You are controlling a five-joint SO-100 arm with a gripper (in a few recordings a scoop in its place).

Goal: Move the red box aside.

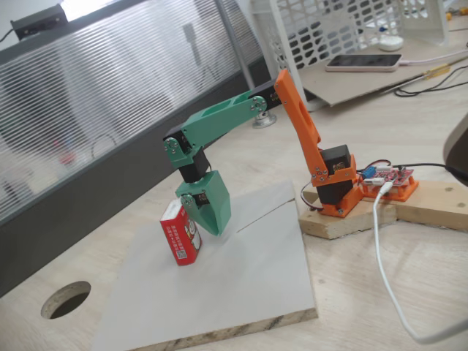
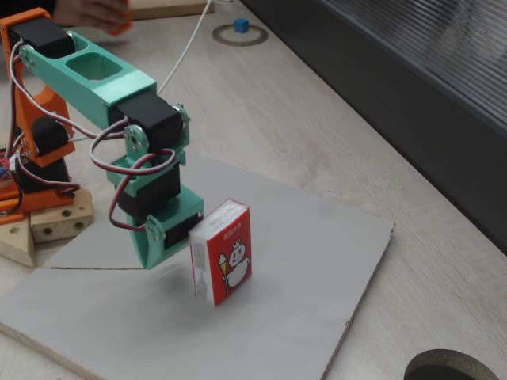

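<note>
Green gripper (image 1: 206, 219) beside the upright red box (image 1: 180, 234) on the grey board (image 1: 248, 278).

In both fixed views the box (image 2: 224, 252) stands on end near the middle of the board (image 2: 317, 261), its cartoon face turned toward the lower right in one view. The gripper (image 2: 170, 237) points down and is pressed against the box's side: it lies just right of the box in the view at centre-left of the frame, and just left of it in the other. The jaws do not clamp the box but only touch it; no gap between the fingers is visible. The arm's orange base (image 1: 336, 183) sits on a wooden block (image 1: 431, 201) at right. A round hole (image 1: 66, 300) in the table lies at lower left.
</note>
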